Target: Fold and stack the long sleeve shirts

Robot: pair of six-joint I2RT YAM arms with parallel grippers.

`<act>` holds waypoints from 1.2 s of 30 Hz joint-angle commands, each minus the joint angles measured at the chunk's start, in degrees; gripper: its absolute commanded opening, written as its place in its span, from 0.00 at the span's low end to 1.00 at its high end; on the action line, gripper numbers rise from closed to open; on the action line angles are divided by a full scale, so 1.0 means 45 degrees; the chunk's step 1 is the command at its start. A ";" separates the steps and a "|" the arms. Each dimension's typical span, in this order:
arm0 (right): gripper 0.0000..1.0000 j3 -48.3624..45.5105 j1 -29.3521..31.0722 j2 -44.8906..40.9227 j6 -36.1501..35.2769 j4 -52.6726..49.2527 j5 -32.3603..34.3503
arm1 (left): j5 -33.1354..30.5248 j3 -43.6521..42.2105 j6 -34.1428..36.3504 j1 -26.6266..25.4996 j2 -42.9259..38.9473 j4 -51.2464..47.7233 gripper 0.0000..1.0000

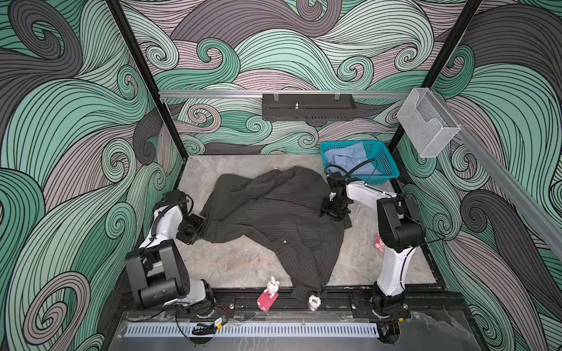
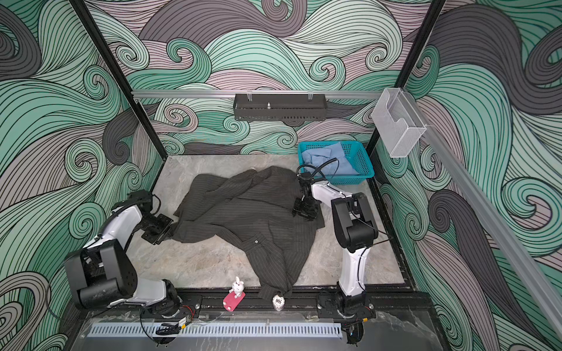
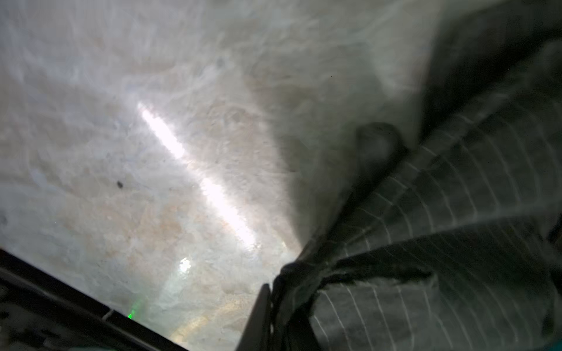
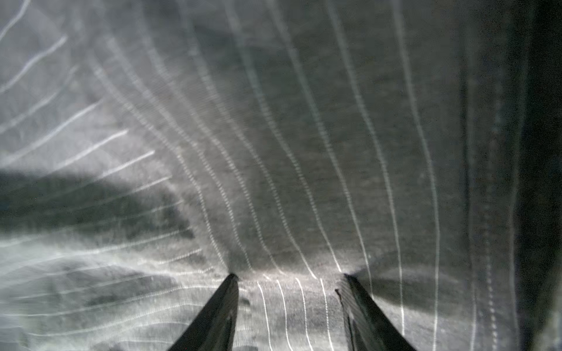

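Observation:
The dark charcoal pinstriped shirt [image 1: 273, 212] [image 2: 243, 212] lies crumpled across the middle of the table, one sleeve reaching the front edge. My left gripper [image 1: 202, 226] [image 2: 170, 226] is at its left edge. In the left wrist view the gripper [image 3: 273, 304] is shut on a bunched fold of the shirt [image 3: 456, 212], with taut creases fanning out from the grip. My right gripper [image 1: 333, 209] [image 2: 304, 211] points down on the shirt's right side. In the right wrist view it [image 4: 287, 278] is open, tips pressed on the striped cloth [image 4: 273, 152]. The light blue shirt [image 1: 346, 158] [image 2: 328, 158] lies in the basket.
The teal mesh basket [image 1: 386, 164] [image 2: 362, 164] stands at the back right corner. A bunny figurine on a pink base [image 1: 270, 288] and a small white egg-shaped object [image 1: 314, 301] sit on the front rail. A pink figure [image 1: 379, 243] stands by the right arm.

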 commanded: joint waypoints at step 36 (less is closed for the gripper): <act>0.56 -0.1295 -0.0552 -0.0788 -0.0138 -0.0308 0.0364 | 0.1268 0.1191 -0.4332 -0.3093 0.3189 0.2103 0.59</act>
